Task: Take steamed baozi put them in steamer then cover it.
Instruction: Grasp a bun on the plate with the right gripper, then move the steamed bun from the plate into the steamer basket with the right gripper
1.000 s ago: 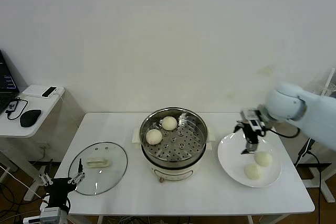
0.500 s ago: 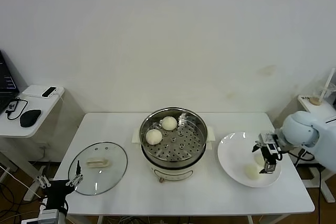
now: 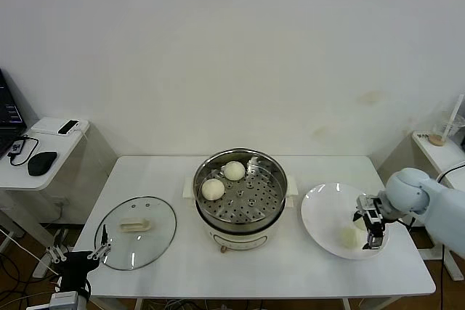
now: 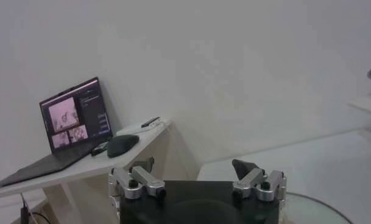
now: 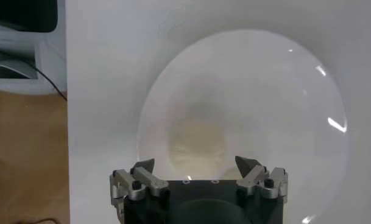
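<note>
The steamer [image 3: 270, 207] stands uncovered mid-table, and two steamed baozi [image 3: 213, 189] [image 3: 234, 170] rest on its perforated tray. To its right, a white plate [image 3: 323, 212] carries two more baozi [image 3: 349, 237]. My right gripper [image 3: 371, 226] hangs low over the plate's right side and hides whatever lies beneath it. Seen from the right wrist, a baozi [image 5: 196, 143] lies just ahead of the open right gripper [image 5: 197, 165], untouched. The cover [image 3: 136, 231] lies flat on the table at the left. My left gripper [image 3: 76, 257] is open and empty off the table's front left corner.
A side desk [image 3: 43, 139] at the far left holds a mouse [image 3: 41, 162], a phone and a laptop [image 4: 72, 119]. The white wall stands close behind the table. Bare tabletop lies in front of the steamer.
My right gripper swung from higher above the plate down to its right side, low over the baozi there. The left gripper sank slightly.
</note>
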Robot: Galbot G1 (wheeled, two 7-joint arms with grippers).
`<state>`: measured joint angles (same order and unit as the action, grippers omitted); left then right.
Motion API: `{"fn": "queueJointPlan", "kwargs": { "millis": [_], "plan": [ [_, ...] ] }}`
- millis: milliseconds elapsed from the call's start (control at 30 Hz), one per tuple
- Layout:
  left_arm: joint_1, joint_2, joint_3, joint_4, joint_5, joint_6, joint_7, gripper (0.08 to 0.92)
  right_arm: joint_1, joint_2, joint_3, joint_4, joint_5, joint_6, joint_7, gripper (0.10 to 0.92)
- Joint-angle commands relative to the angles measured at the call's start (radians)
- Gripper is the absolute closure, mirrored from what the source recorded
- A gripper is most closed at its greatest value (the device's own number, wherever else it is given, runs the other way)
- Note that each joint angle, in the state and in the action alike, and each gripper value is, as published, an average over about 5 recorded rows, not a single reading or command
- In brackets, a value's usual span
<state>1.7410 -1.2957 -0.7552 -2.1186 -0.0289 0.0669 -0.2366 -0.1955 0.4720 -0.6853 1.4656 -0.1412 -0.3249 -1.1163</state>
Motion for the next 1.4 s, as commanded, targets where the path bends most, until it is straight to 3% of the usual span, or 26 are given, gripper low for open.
{"fn": "queueJointPlan", "kwargs": {
  "millis": [33,400,667,1000,1400],
  "plan": [
    [0.000,0.001,-0.003,-0.003,0.000,0.001,0.001,0.177,-0.043,0.038,0.032,-0.057,-0.023,0.007,0.005,0.203],
    [0.005,0.000,-0.018,-0.005,-0.002,0.001,0.000,0.177,-0.037,0.091,0.023,-0.085,-0.026,-0.002,0.015,0.206],
    [0.006,-0.004,-0.017,-0.005,-0.003,0.000,-0.001,0.177,-0.037,0.086,0.016,-0.090,-0.032,-0.014,0.015,0.264],
    [0.008,-0.003,-0.020,-0.007,-0.005,-0.001,-0.001,0.177,-0.036,0.089,0.023,-0.088,-0.038,-0.021,0.011,0.407],
    [-0.005,-0.003,-0.010,-0.004,-0.004,0.000,-0.001,0.177,0.158,0.024,-0.034,-0.013,0.036,-0.027,-0.032,0.417]
  ]
}}
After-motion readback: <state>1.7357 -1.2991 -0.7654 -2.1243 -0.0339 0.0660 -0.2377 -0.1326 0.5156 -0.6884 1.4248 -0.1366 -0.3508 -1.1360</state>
